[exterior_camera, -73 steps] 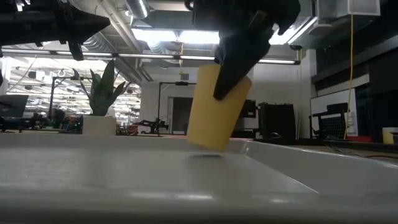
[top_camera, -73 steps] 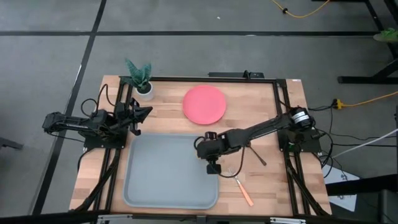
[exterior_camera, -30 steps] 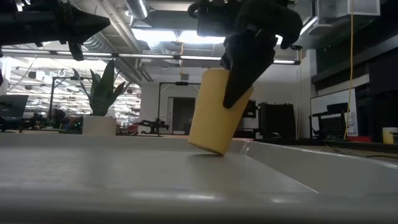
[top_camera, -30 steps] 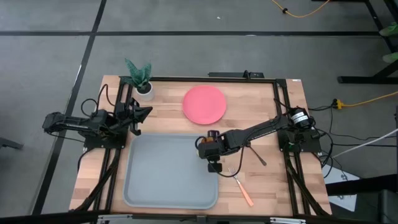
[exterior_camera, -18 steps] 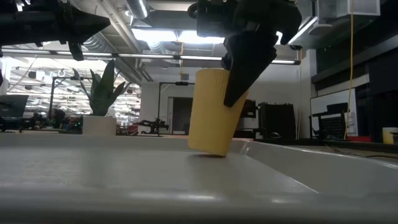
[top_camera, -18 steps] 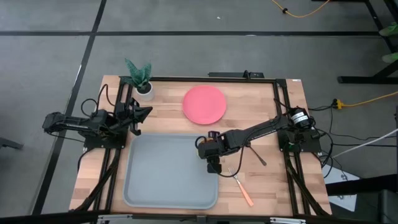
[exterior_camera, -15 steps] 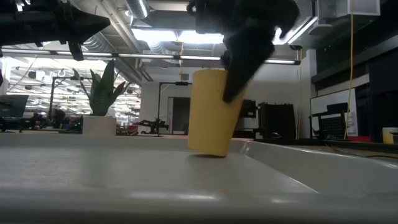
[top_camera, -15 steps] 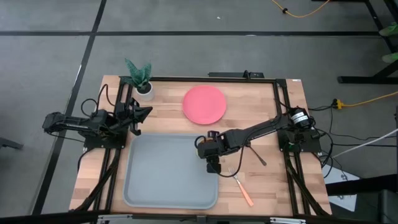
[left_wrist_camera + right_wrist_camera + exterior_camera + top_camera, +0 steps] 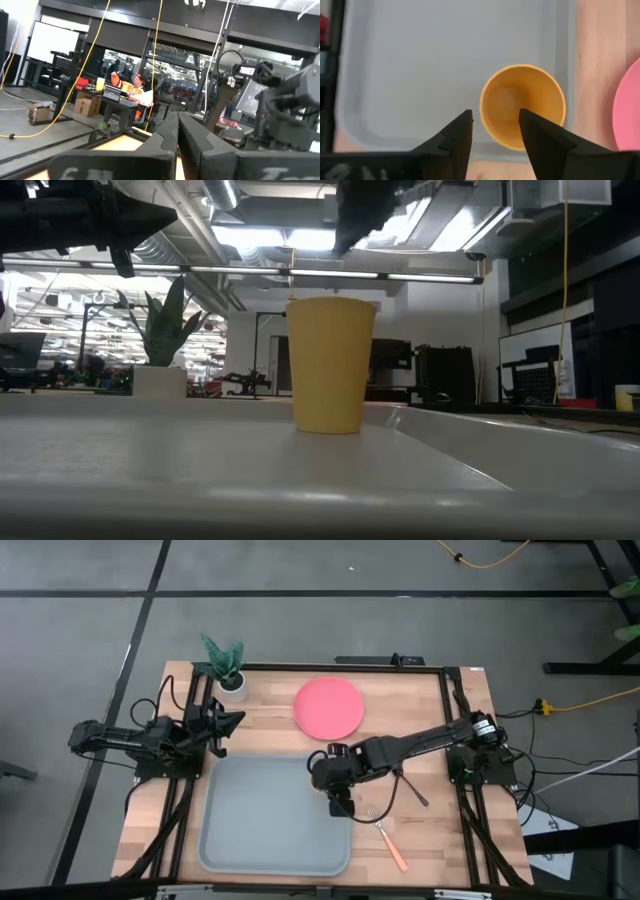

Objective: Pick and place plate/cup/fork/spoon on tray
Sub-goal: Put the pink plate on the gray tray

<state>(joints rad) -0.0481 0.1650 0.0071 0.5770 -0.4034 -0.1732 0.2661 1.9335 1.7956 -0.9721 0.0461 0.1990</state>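
Cup (image 9: 331, 366) stands upright on the tray (image 9: 260, 830), close to the tray's rim at the 2 o'clock corner, mouth up and free of any grip. Through my right wrist camera I look straight down into its yellow-orange hollow (image 9: 522, 105), with my right jaws (image 9: 495, 132) spread apart above it, one finger to either side of its near edge and neither touching it. They hold nothing. From overhead my right jaws (image 9: 330, 772) hang over that same corner of the grey tray, the arm reaching in from 3 o'clock across the wooden counter (image 9: 420, 710).

My left jaws (image 9: 228, 722) wait at 9 o'clock, off the tray's far-left corner, and the left wrist camera shows the two fingers (image 9: 165, 140) pressed together with nothing between them.

On the counter, the pink-red plate (image 9: 329, 707) lies flat at 12 o'clock, apart from the tray. The fork (image 9: 385, 836) lies at 4 o'clock just outside the tray's right rim, orange handle pointing toward the counter's near edge. The dark spoon (image 9: 412, 788) rests at 3 o'clock beyond it, partly under my right arm. A white pot with a green plant (image 9: 227, 667) sits at the 10 o'clock corner.
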